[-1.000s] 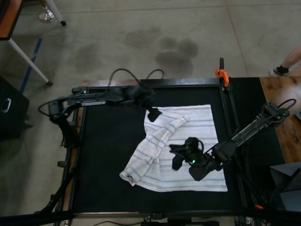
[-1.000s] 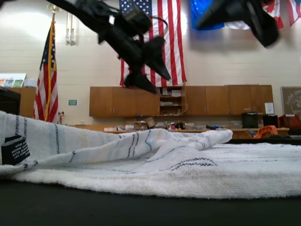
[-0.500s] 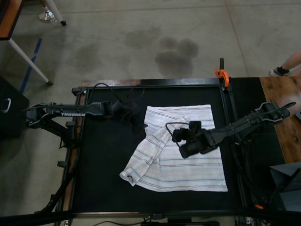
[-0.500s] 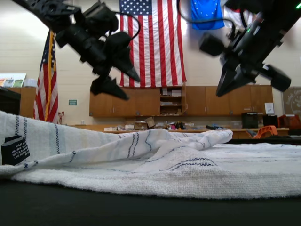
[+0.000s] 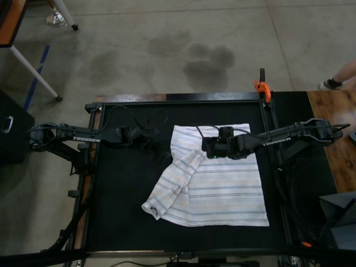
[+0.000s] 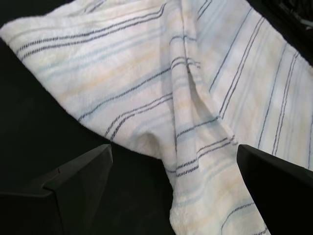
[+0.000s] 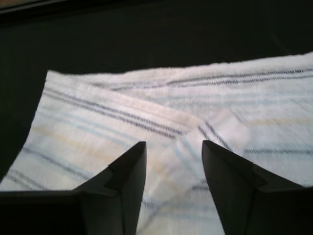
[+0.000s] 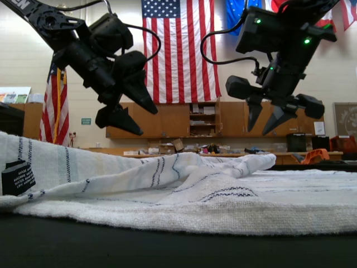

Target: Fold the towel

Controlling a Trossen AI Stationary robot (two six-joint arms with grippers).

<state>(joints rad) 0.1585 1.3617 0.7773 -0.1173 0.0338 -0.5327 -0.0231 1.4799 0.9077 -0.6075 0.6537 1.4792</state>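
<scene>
The towel [image 5: 222, 183], white with thin dark and pastel stripes, lies on the black table [image 5: 128, 211]; its left part in the top view is folded over in a diagonal flap [image 5: 172, 186]. My left gripper [image 5: 162, 156] hangs open just off the towel's left edge, above the flap's upper end, and the left wrist view has the towel [image 6: 161, 98] beneath its wide-spread fingers [image 6: 78, 181]. My right gripper [image 5: 207, 147] hangs open over the towel's far part, near the crease [image 7: 146, 120]. Both the left gripper [image 8: 142, 120] and the right gripper [image 8: 260, 129] hover above the cloth, holding nothing.
An orange clamp [image 5: 261, 89] sits on the table's far rail. A wooden surface [image 5: 334, 128] adjoins the table's right side in the top view, with a person's foot [image 5: 335, 82] beyond it. A black case [image 5: 11, 128] stands on the floor at left.
My right gripper has travelled from the towel's middle to its far part. My left gripper drew back from the towel's far-left corner and now hangs lower at the left edge. The towel lies unchanged.
</scene>
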